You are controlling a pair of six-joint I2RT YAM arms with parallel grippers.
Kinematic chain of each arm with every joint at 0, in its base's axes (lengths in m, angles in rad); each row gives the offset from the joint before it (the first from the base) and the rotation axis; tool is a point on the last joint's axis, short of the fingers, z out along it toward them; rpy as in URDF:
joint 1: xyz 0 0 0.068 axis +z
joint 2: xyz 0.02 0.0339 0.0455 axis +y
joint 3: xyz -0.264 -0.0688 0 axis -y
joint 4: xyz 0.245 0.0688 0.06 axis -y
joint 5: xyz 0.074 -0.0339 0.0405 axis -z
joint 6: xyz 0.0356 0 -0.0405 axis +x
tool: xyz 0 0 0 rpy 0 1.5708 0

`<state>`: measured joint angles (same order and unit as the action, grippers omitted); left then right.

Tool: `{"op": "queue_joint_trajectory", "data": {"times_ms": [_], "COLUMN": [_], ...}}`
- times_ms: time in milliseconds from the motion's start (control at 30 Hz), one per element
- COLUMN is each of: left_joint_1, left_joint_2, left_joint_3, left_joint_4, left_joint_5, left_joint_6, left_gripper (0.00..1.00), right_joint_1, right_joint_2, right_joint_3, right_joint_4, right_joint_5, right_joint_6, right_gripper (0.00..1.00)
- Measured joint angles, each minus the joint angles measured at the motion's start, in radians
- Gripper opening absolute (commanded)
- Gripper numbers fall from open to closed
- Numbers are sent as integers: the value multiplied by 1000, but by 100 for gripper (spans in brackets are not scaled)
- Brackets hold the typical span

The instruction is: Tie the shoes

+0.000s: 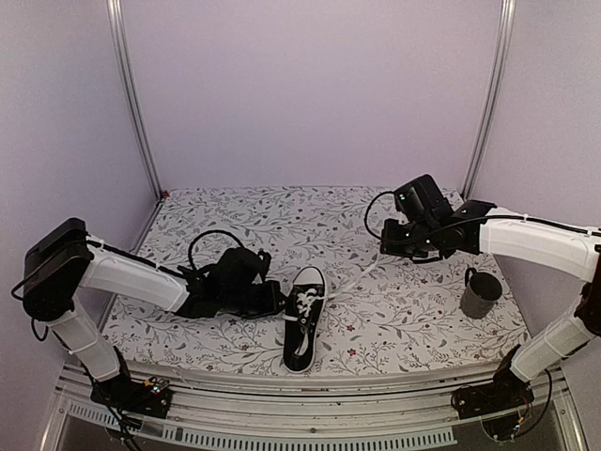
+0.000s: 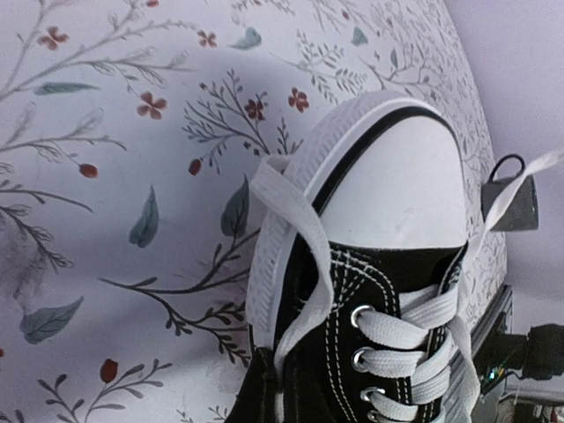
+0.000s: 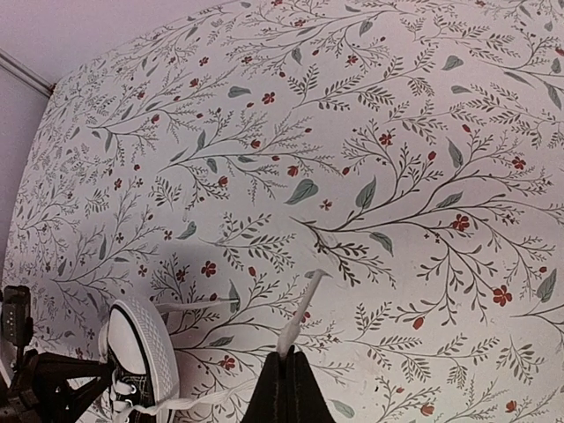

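The right fingers [image 3: 269, 397] pinch a white lace [image 3: 295, 330] stretched from the sneaker [image 1: 303, 319] on the counter [image 1: 394, 310]. The left fingers [image 1: 274, 301] are pressed together right beside the sneaker.

A table [image 1: 394, 324] covered in white cloth printed with grey leafy branches and small red flowers is carrying two things. A black low-top canvas sneaker [image 1: 302, 340] with white laces [image 1: 305, 303] is sitting on its white sole near the front edge. A dark grey mug [image 1: 481, 297] is standing well apart, by the right edge.

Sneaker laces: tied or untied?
Untied. One lace runs straight from the sneaker to the shut right hand; another is pinched in the left hand.
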<state>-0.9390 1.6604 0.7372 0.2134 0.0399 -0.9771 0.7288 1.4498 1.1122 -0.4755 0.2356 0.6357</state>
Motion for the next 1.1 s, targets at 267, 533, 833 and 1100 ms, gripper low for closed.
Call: {"op": "queue_joint_trajectory", "data": {"times_ms": [267,533,833,1100], "left_joint_1": [-2,-3,56,142], "left_joint_2": [5,85,9,47], "left_joint_3": [74,81,11,71], "left_joint_4": [-87,-67,-2,-9], "left_joint_5": [-193,-143,-65,33], "left_joint_6": [-93,-149,-115,-25], "left_gripper": [0,26,57,54], "right_joint_1": [12,12,12,12], "right_joint_2": [1,-12,-48,-61], "right_joint_3": [0,0,0,0], "right_joint_4": [5,-20,-35,-40], "right_joint_5": [-1,23,32,44], "right_joint_6": [11,18,25,26], "right_gripper": [2,2,2,2]}}
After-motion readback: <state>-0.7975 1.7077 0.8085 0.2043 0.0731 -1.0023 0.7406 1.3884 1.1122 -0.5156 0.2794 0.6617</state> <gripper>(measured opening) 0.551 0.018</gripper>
